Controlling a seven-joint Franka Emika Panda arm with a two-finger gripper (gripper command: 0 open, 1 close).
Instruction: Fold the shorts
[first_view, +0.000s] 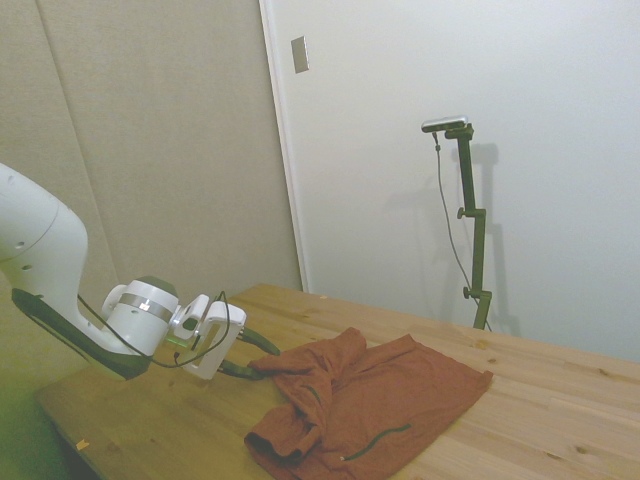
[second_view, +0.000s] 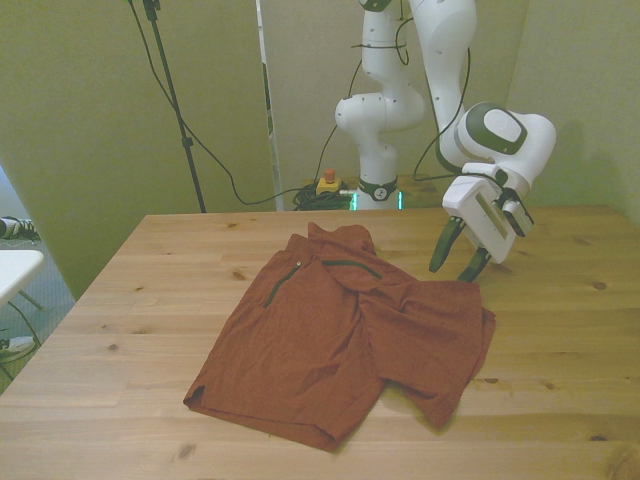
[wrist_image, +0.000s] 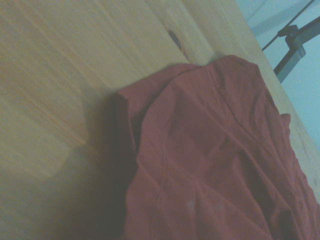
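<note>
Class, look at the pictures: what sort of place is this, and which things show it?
Probably a robotics lab or test room: a white robot arm behind a plain wooden table, loose cables on the floor, and rust-red fabric shorts laid out.

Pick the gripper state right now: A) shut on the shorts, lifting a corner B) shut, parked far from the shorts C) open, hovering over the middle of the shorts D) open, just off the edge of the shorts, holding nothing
D: in the front view the gripper has its jaws spread with nothing between them, low over the table right at the edge of the shorts on the front view's right.
</note>
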